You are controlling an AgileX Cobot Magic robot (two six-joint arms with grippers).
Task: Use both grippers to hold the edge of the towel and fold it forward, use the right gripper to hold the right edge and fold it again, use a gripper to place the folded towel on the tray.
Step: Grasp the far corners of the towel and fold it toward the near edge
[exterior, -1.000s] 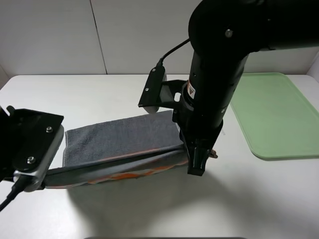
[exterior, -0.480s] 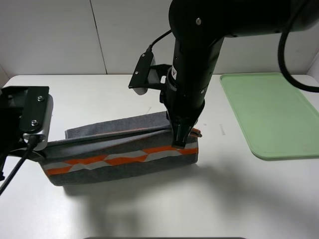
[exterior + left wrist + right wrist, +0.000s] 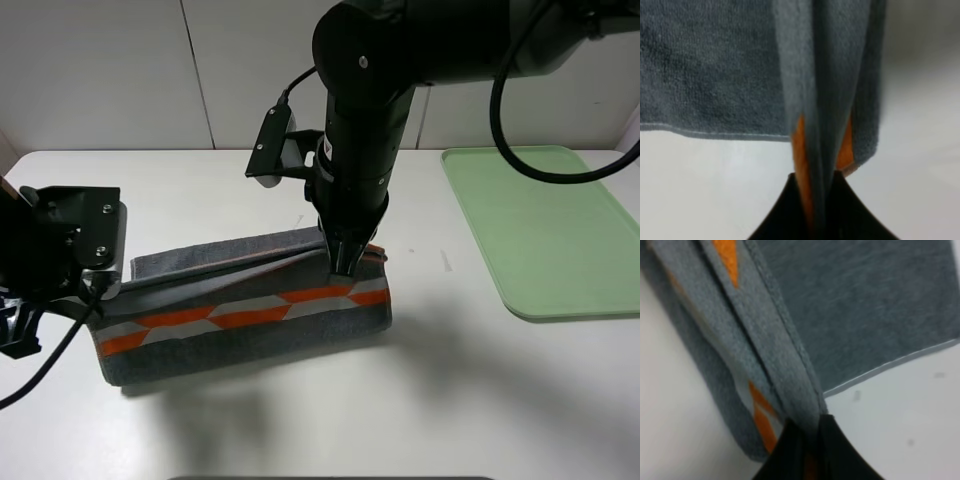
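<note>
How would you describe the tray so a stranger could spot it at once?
Start at the white table and look along its right side. The tray lies flat there, apart from the towel. It is the only pale green thing: rectangular, rounded corners, low rim.

The towel (image 3: pixel 240 300) lies on the tabletop (image 3: pixel 450 400), to the left of the middle. The tray (image 3: pixel 545 225) lies on the right side of the tabletop, well apart from the towel. The left tool (image 3: pixel 817 200) is at the left end of the towel and the right tool (image 3: pixel 345 262) is at its right end. Each has the bordered edge pinched between its jaws, above the tabletop. Behind this raised edge, the far part of the towel lies flat on the tabletop.
</note>
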